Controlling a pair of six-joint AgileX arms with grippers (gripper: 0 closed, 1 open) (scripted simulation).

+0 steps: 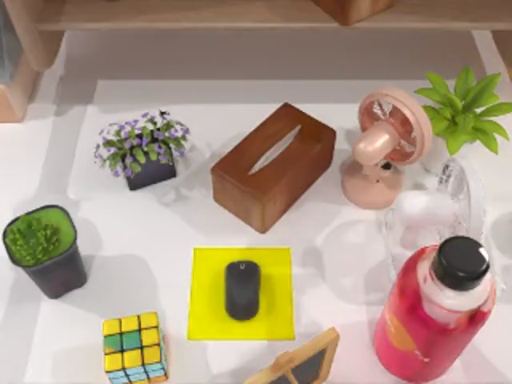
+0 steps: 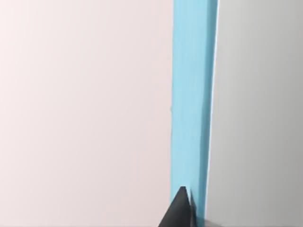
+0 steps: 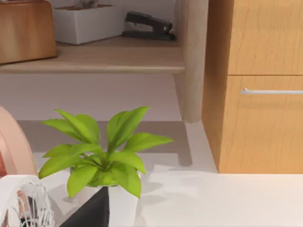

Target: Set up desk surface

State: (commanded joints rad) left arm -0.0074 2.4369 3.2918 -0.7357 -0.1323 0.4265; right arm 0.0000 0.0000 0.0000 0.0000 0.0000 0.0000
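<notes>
Crowded white table [image 1: 144,240], neither arm's fingers readable.
Left wrist view: one dark fingertip [image 2: 180,210] against a blue strip [image 2: 191,94], touching nothing; can't tell open or closed. Right wrist view: dark finger tip [image 3: 92,213] low before the green leafy plant [image 3: 102,151], state can't tell. Black mouse [image 1: 242,289] centered on yellow mat [image 1: 204,308]. Open room left of mat, between dark pot [image 1: 44,250] and cube [image 1: 134,347]; right side packed: red bottle [image 1: 432,316], pink fan [image 1: 384,148].

A black mouse [image 1: 242,289] lies on a yellow mat [image 1: 207,315], a wooden tissue box [image 1: 274,166] just behind it
</notes>
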